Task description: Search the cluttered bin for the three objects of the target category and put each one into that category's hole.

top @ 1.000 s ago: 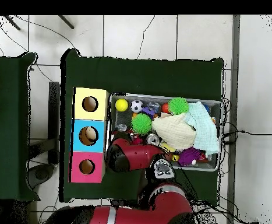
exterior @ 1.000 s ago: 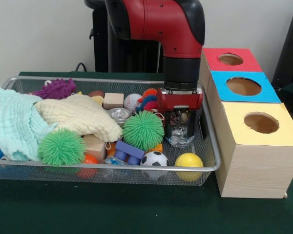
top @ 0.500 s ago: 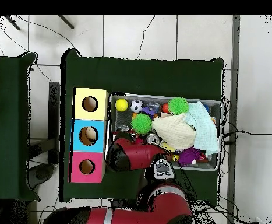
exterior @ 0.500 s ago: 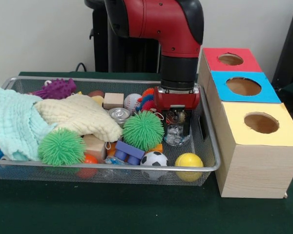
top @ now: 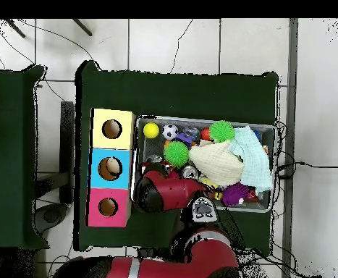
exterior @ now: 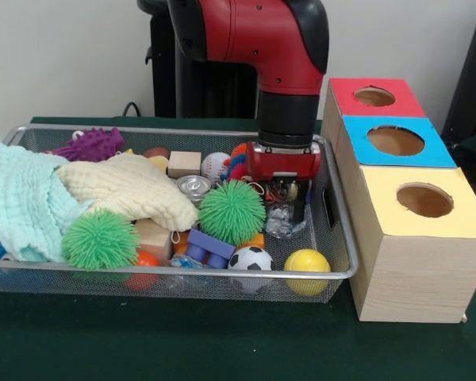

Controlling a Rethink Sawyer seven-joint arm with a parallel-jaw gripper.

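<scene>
The wire-mesh bin [exterior: 182, 274] is full of toys: two green spiky balls [exterior: 233, 212] [exterior: 100, 239], a small soccer ball [exterior: 250, 259], a yellow ball [exterior: 307, 262], a baseball [exterior: 215, 165], a wooden block [exterior: 184, 163], a blue brick [exterior: 209, 247] and a metal can [exterior: 193, 188]. My gripper [exterior: 287, 208] hangs inside the bin's right end, beside the green spiky ball. A crumpled clear object [exterior: 279, 220] sits right under it. In the overhead view the arm [top: 164, 194] hides the gripper. The wooden box has red [exterior: 374, 96], blue [exterior: 395, 140] and yellow [exterior: 424, 200] holes.
A cream cloth [exterior: 127, 189] and a mint cloth [exterior: 20, 202] cover the bin's left half. A purple spiky toy [exterior: 91, 144] lies at the back left. The box stands tight against the bin's right rim. Green table cloth [exterior: 222, 341] runs in front.
The gripper has shifted a little to the left inside the bin. The clear object under it has shifted left with it.
</scene>
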